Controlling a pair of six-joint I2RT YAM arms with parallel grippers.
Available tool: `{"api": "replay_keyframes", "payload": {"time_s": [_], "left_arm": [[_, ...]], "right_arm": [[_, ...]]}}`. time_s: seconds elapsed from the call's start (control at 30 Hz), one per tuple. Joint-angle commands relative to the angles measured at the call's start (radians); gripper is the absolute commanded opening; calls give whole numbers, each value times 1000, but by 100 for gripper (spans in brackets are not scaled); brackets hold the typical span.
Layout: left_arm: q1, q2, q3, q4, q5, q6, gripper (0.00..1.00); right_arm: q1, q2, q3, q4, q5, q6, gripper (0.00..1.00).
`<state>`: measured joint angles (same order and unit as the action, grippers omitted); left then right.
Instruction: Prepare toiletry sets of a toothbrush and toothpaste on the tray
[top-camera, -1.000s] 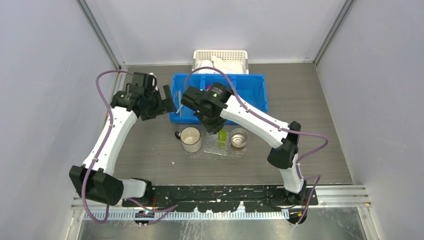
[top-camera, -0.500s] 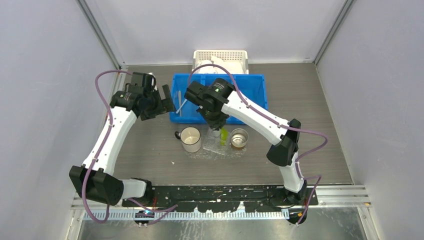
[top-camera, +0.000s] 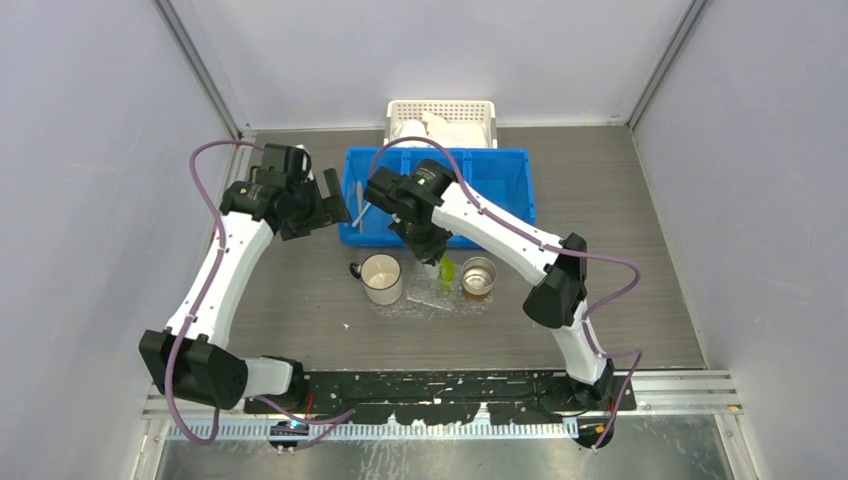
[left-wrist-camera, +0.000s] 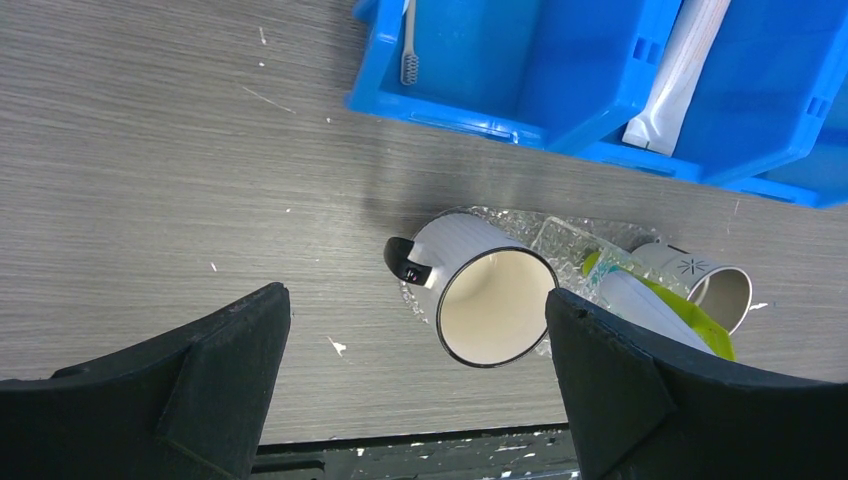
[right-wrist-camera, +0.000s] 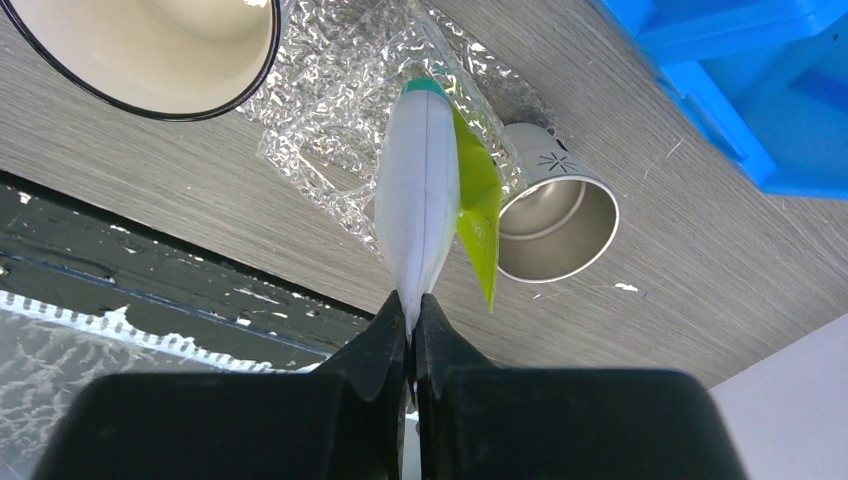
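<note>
The right gripper pinched the toothpaste by its tail, long axis pointing cap-first at the tray just beneath; the left gripper, spread wide, hung farther from it

You'll see the tray is clear, crinkled plastic that glints, lying on a matt grey wood-grain table. The toothpaste tube looks smooth white plastic, the cup brushed metal, and the bin glossy blue plastic.
</note>
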<state>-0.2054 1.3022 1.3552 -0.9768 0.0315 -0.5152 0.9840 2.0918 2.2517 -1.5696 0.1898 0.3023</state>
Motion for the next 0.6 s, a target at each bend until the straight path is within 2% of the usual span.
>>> {"api": "replay_keyframes", "payload": {"time_s": [0.0,0.57], "left_arm": [[11,5,8,39,12,11,100],[14,28,9,47,11,15,100]], "right_arm": [[-13,-3,39,12,-24,-34,1],[-54,-7,-106,154,-91,-63,1]]}}
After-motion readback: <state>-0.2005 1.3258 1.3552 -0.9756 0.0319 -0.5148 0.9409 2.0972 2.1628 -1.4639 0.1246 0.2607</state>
